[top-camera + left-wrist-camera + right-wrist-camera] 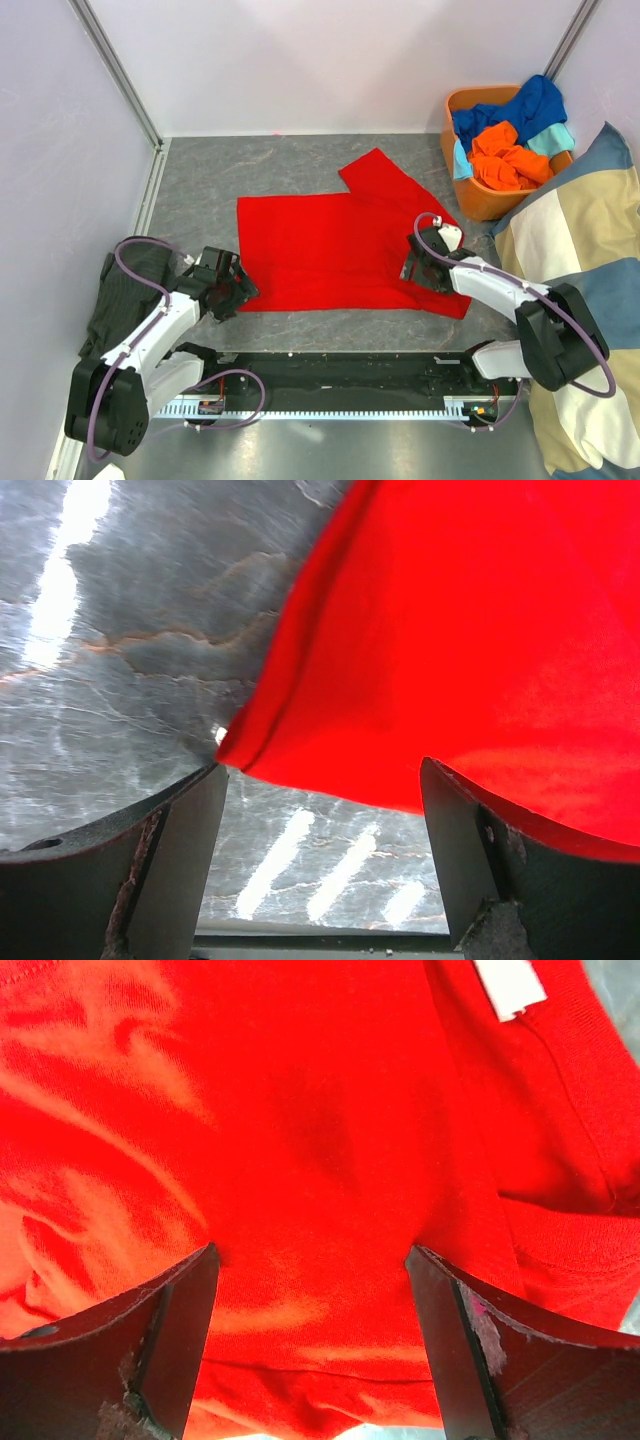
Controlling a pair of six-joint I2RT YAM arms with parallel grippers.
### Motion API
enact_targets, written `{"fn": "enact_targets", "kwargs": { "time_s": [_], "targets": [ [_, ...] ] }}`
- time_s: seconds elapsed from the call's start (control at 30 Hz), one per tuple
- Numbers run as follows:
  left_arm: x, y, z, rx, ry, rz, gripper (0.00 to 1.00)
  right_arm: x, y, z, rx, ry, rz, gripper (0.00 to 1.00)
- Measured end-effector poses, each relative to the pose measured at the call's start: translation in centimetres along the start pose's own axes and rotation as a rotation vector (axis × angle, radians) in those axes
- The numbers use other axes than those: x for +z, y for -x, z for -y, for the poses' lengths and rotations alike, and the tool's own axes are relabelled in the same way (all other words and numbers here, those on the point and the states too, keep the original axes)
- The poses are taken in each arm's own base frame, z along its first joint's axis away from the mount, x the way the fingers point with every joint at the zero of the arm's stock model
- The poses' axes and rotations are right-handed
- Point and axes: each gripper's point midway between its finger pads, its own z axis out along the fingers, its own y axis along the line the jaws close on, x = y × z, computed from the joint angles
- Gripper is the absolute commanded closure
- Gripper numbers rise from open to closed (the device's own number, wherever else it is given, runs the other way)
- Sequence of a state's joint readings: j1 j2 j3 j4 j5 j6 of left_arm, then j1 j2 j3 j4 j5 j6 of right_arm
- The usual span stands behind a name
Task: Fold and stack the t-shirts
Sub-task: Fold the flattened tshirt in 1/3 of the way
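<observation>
You've got the red t-shirt (340,250) lying flat mid-frame in the top view, on the grey table (200,190). One sleeve points up and slightly left.

Left gripper (228,285): at the shirt's lower-left corner, right on the fabric edge. In the left wrist view the jaws are spread wide. The red corner hangs in the gap between the fingers (190,830) with nothing pinched. Red fills the upper right of that frame and bare table shows at upper left.

Right gripper (425,262): over the shirt's right side, near its lower-right edge. In the right wrist view the jaws are also spread wide. The fabric runs flat past both fingers (180,1310) and isn't clamped. A white label (510,985) sits at top right of that frame, with a ribbed seam down the right side.

The other t-shirts are a blue one (530,105), an orange one (505,160) and a teal one (553,138). They're piled in the orange basket (470,205) at upper right, well apart from both grippers.

The checked cushion (580,250) runs along the right edge, touching the basket. A dark cloth (125,290) lies at the left edge beside the left arm.
</observation>
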State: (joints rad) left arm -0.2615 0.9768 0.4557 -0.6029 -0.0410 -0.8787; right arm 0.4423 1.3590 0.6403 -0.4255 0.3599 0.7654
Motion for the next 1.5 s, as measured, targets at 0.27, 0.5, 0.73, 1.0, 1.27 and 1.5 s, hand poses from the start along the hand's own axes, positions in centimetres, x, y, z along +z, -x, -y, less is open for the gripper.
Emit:
{"fn": "enact_targets", "kwargs": {
  "time_s": [0.27, 0.5, 0.73, 1.0, 1.27, 1.5],
  "targets": [
    [-0.1, 0.0, -0.7, -0.009, 0.027, 0.008, 0.14, -1.6, -2.5, 1.4, 0.008, -0.004, -0.053, 0.13],
    [-1.3, 0.1, -0.8, -0.030, 0.012, 0.029, 0.15, -2.3, -3.6, 2.1, 0.009, -0.011, -0.088, 0.13],
    [-6.2, 4.1, 3.2, -0.048, -0.130, 0.168, 0.14, -5.6, -1.9, 1.2, 0.016, 0.046, -0.081, 0.10],
    [-5.5, 6.9, 8.2, -0.040, -0.236, 0.187, 0.14, -9.5, 5.7, -2.6, 0.039, 0.149, 0.105, 0.10],
    [-1.4, 4.3, 7.4, 0.011, -0.169, 0.085, 0.14, -8.4, 5.7, -2.6, 0.017, 0.114, 0.101, 0.10],
    [-0.2, 2.6, 8.1, 0.061, -0.188, 0.056, 0.14, -7.3, 3.9, -1.5, -0.001, 0.085, 0.066, 0.10]
  ]
}}
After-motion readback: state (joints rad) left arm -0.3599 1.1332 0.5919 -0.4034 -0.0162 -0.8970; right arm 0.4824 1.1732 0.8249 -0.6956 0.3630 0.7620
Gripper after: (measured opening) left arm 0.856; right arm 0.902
